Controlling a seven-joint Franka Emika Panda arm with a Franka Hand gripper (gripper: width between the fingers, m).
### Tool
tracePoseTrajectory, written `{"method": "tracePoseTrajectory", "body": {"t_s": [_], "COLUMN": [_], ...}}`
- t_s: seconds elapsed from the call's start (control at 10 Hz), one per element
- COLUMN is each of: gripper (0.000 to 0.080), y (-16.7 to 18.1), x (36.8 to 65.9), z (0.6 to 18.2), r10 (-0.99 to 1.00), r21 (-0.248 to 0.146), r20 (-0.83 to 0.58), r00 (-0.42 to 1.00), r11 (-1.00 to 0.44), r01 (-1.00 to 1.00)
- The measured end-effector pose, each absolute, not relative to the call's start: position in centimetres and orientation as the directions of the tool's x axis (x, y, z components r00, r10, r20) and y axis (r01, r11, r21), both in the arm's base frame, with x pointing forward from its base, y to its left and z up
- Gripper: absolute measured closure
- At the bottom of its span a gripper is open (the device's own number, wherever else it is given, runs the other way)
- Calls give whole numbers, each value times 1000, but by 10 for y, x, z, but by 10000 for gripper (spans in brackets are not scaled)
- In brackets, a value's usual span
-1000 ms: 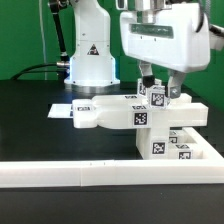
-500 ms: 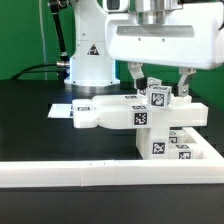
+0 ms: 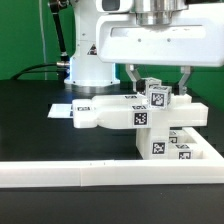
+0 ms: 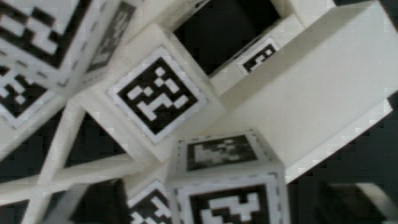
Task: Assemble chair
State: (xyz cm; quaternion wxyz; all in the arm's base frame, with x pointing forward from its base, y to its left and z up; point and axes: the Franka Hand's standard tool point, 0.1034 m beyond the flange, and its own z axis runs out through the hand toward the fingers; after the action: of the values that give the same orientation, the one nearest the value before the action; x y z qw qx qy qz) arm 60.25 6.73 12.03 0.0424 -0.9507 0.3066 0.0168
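Note:
The chair's white tagged pieces (image 3: pixel 110 117) lie joined in a low cluster at the middle of the black table. A small tagged cube-like piece (image 3: pixel 157 97) stands on top of them. My gripper (image 3: pixel 158 84) hangs right over it, open, with one finger (image 3: pixel 133 76) on each side of the cube and a gap showing at both. In the wrist view the tagged white pieces (image 4: pixel 169 95) fill the picture very close up. A tagged face (image 4: pixel 231 205) sits between my gripper's (image 4: pixel 222 212) dark fingertips (image 4: pixel 365 200). Nothing is held.
A long low white border rail (image 3: pixel 90 176) runs along the front of the table. The arm's white base (image 3: pixel 88 60) stands behind the pieces at the exterior view's left. The marker board (image 3: pixel 60 110) lies flat beside the cluster on that side.
The gripper has turned about its vertical axis, so its broad face now shows. Its fingers still straddle the small cube, and stand slightly closer together.

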Motion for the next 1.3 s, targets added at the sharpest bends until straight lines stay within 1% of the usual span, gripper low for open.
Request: {"method": "tracePoseTrajectory", "body": {"t_s": [0.1,0.2,0.5,0.7,0.9,1.0,1.1,1.3], "gripper": [446,515,515,515,515,514,514,514], "y": [67,67,67,68,68,68,69,70], "x": [603,603,603,603,603,603,604,604], "z": [120,120,120,120,120,119,119,119], "r10": [-582,-582,-622,-753,-888,-927,-952,-991], "r21": [-70,-70,-69,-58,-45,-38,-40,-29], "r20": [-58,-58,-62,-73,-83,-86,-88,-97], "r00": [811,811,780,654,453,366,294,91], "r11": [-808,-808,-777,-651,-451,-364,-291,-89], "r01": [-585,-585,-625,-757,-891,-931,-956,-996]}}
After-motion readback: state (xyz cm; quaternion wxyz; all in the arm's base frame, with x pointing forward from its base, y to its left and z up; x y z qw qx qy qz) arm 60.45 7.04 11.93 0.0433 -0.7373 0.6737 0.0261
